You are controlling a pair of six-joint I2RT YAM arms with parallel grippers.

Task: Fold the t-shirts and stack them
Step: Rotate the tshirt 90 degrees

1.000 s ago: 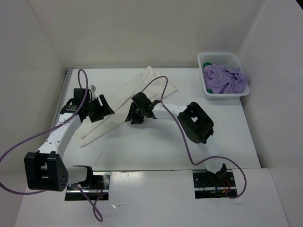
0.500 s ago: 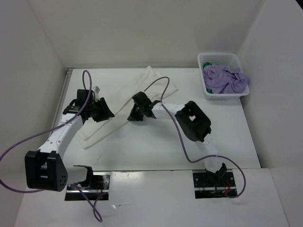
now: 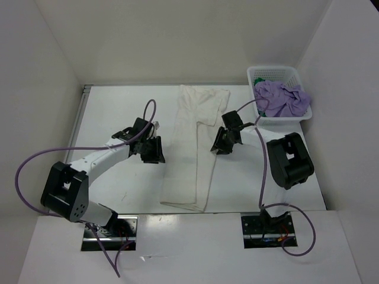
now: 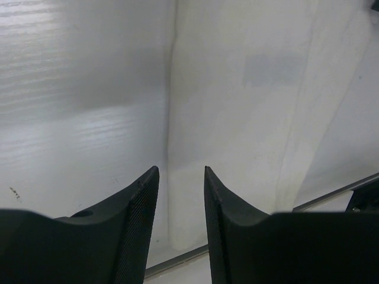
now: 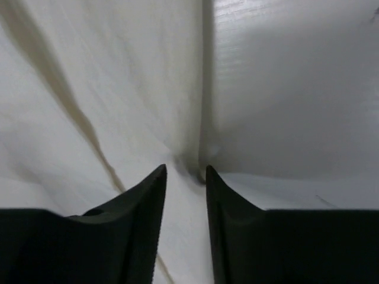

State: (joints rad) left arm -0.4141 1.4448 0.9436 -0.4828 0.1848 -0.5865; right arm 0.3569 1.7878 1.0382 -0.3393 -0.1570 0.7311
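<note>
- The white t-shirt (image 3: 190, 160) is laid on the table (image 3: 118, 106) as a long narrow strip. It runs from the upper centre of the overhead frame down to the lower centre and is wider at its upper end.
- The lilac t-shirt (image 3: 283, 99) is seen crumpled in the white basket (image 3: 256, 74) at the upper right, with a sliver of the green t-shirt (image 3: 259, 85) beside it. The basket is shown only by the overhead view.
- The left tool (image 3: 156, 152) is placed just left of the strip and the right tool (image 3: 220, 145) at its right edge.
- In the left wrist view the left tool (image 4: 181, 171) is seen partly open above the shirt's straight side edge. No cloth is seen clamped.
- In the right wrist view the right tool (image 5: 185, 168) is likewise partly open. A small pucker of cloth lies at its tips and a diagonal crease crosses the upper left. A grip is not shown.
</note>
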